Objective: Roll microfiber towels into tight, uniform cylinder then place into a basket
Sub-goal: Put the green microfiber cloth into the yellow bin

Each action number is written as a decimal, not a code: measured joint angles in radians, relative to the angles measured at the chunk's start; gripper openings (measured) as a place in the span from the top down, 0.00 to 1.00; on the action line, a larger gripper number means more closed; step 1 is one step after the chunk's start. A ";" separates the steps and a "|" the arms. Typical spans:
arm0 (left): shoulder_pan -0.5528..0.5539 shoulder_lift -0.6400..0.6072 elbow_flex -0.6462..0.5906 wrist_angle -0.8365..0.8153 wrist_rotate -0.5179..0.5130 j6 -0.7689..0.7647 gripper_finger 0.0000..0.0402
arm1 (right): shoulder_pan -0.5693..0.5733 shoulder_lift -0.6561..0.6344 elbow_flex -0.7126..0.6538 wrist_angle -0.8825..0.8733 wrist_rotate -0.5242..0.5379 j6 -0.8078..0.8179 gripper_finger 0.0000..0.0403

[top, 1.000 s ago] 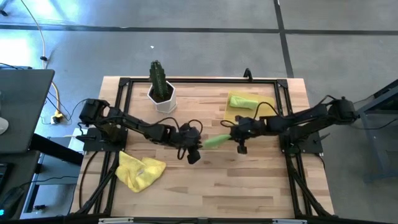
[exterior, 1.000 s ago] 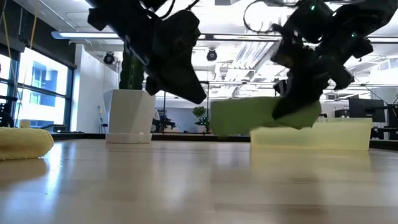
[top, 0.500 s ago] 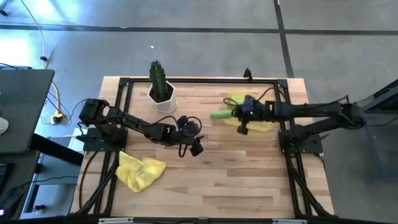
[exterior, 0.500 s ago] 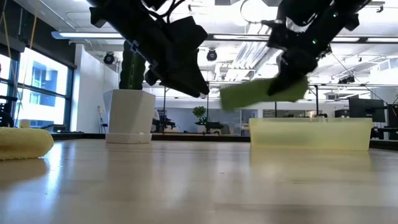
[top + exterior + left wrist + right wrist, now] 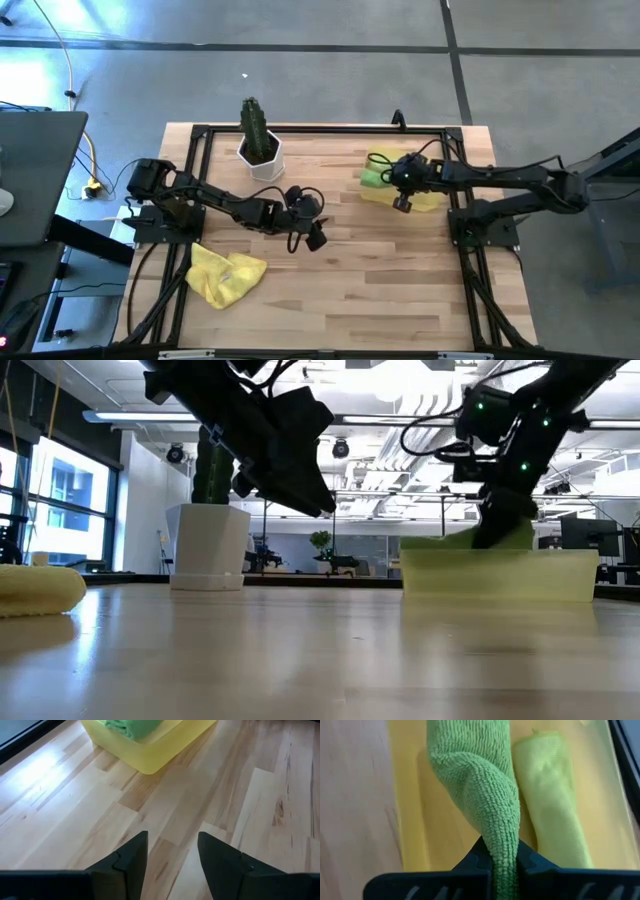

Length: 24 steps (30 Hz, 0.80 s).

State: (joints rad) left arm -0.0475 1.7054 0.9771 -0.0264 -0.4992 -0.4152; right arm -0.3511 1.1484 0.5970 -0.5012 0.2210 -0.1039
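A dark green rolled towel [image 5: 475,775] hangs over the yellow basket [image 5: 432,203] at the table's far right, with my right gripper [image 5: 501,851] shut on it. A lighter green rolled towel [image 5: 551,795] lies on the basket's floor beside it. The yellow towel [image 5: 226,274] lies crumpled on the table at the near left. My left gripper [image 5: 172,854] hovers open above bare wood at mid-table, pointing toward the basket [image 5: 150,755], with nothing between its fingers. My right gripper pinches one end of the dark green roll [image 5: 501,845] between its two fingers. The fingers slant down from the table's right side and lie along the roll. The roll sticks out ahead of them, dipping below the basket's rim [image 5: 450,542]; whether it touches the floor I cannot tell.
A white pot with a green cactus [image 5: 260,148] stands at the far edge, left of the basket. Black frame rails [image 5: 320,130] run round the table. Bare wood lies between the left gripper and the basket.
My right gripper has carried the dark green roll from mid-table toward the far right edge, to above the basket, and has tipped downward there. The roll, earlier level and well above the table, now dips into the basket. My left gripper has shifted a little toward the far side and opened wider.
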 joint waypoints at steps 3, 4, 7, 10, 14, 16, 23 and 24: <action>0.001 0.000 0.000 0.000 -0.002 0.000 0.60 | -0.025 0.003 -0.033 0.043 -0.029 -0.009 1.00; 0.001 0.000 0.000 0.001 -0.003 0.000 0.60 | -0.034 0.003 -0.044 0.050 -0.036 -0.009 1.00; 0.001 0.000 0.000 0.001 -0.003 0.000 0.60 | -0.056 0.003 -0.066 0.079 -0.044 -0.008 1.00; 0.001 0.000 0.000 0.003 -0.003 0.000 0.60 | -0.069 0.003 -0.078 0.088 -0.052 -0.003 1.00; 0.001 0.000 0.000 0.018 -0.006 0.000 0.60 | -0.075 0.003 -0.078 0.114 -0.066 -0.007 0.99; 0.001 0.000 0.000 0.026 -0.006 0.000 0.60 | -0.075 0.003 -0.078 0.126 -0.066 -0.008 0.95; 0.001 0.000 0.000 0.025 -0.006 0.000 0.60 | -0.074 0.003 -0.078 0.125 -0.067 -0.033 0.66; 0.001 0.000 0.000 0.025 -0.006 0.000 0.60 | -0.074 0.003 -0.078 0.125 -0.067 -0.032 0.62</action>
State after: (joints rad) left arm -0.0467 1.7058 0.9771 -0.0013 -0.5053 -0.4156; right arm -0.4255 1.1519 0.5190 -0.3766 0.1539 -0.1362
